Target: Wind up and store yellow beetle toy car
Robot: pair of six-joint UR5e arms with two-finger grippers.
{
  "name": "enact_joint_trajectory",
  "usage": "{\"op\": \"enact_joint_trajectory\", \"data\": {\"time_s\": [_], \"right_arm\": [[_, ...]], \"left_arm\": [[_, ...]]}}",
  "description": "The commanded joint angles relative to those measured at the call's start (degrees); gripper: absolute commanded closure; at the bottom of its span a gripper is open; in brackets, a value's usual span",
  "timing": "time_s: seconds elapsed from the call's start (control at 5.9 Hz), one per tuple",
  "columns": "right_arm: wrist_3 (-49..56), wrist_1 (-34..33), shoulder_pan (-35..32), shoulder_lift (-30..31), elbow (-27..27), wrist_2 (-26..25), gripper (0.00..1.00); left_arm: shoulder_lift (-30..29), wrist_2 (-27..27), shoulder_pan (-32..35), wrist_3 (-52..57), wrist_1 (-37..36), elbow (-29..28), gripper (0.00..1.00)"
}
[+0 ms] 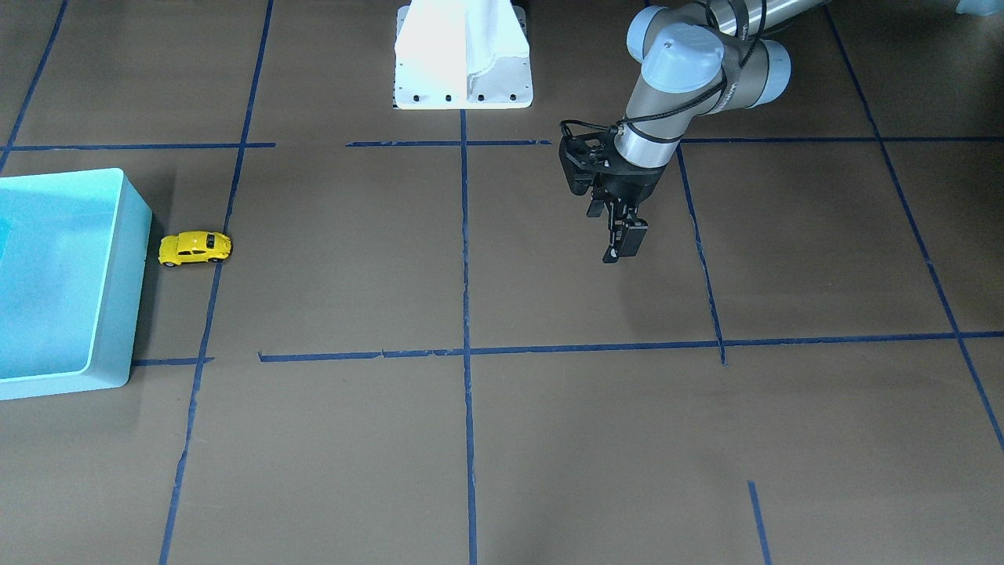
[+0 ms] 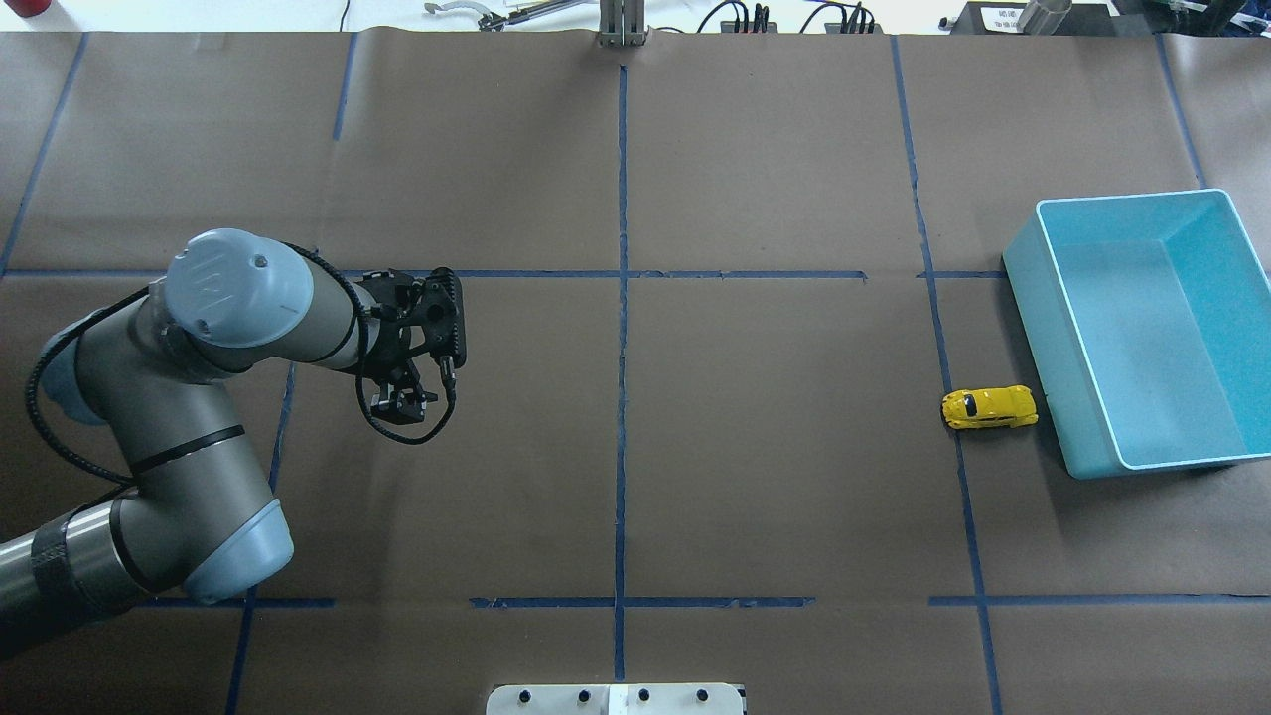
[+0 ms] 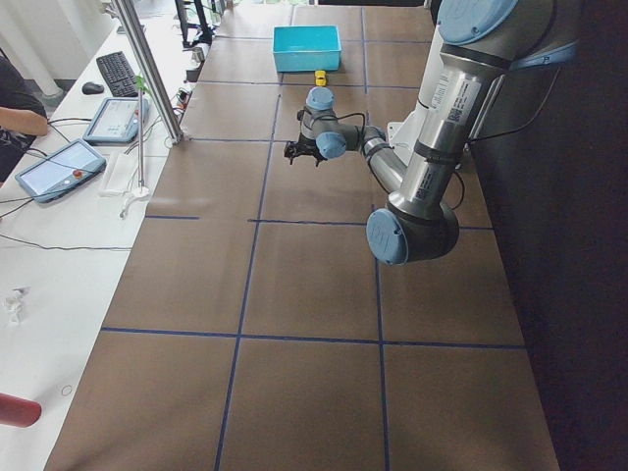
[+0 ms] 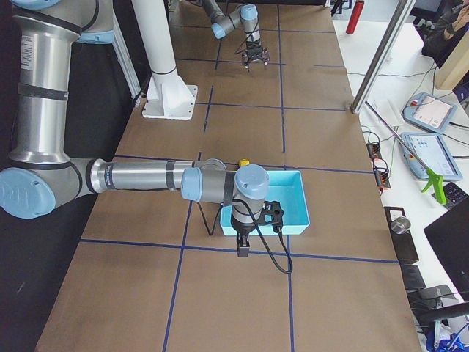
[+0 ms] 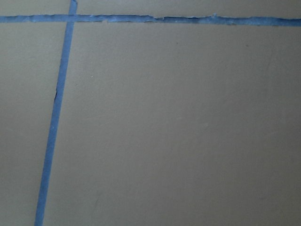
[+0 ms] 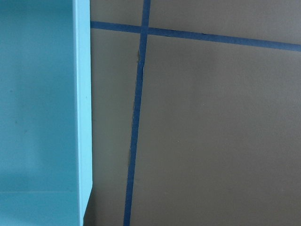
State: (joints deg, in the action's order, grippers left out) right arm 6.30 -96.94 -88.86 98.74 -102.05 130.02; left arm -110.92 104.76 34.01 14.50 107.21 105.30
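Observation:
The yellow beetle toy car (image 1: 194, 247) (image 2: 989, 407) stands on its wheels on the brown table, right beside the long wall of the turquoise bin (image 1: 125, 298) (image 2: 1043, 367). It also shows as a small yellow speck (image 4: 244, 162) behind the bin (image 4: 293, 198). My left gripper (image 1: 621, 245) (image 2: 402, 402) hangs far from the car over bare table, pointing down, open and holding nothing. My right gripper (image 4: 243, 251) hovers over the bin's near edge, on the side away from the car. It shows only in the right side view, open and holding nothing.
The white robot base plate (image 1: 463, 86) sits at the table's robot side. Blue tape lines (image 2: 623, 397) grid the brown paper. The right wrist view shows the bin's wall (image 6: 83, 117) beside bare table. A hand, tablets and cables (image 3: 59, 167) lie on the side bench.

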Motion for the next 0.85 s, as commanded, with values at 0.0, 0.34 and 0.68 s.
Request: {"op": "enact_joint_trajectory", "data": {"time_s": [0.0,0.34,0.68], "right_arm": [[-0.41,0.00,0.00,-0.04,0.01,0.15,0.00],[-0.68,-2.44,0.00,-4.58,-1.48,0.59,0.00],[-0.59,-13.76,4.18,-8.90,-9.61,0.33,0.00]], "left_arm": [[10.91,-0.09,0.71,0.09,-6.51,12.47,0.00],[19.31,1.22,10.92,0.09,-12.63,18.89,0.00],[26.17,12.26,26.21,-0.53,-12.81,15.58,0.00]]}}
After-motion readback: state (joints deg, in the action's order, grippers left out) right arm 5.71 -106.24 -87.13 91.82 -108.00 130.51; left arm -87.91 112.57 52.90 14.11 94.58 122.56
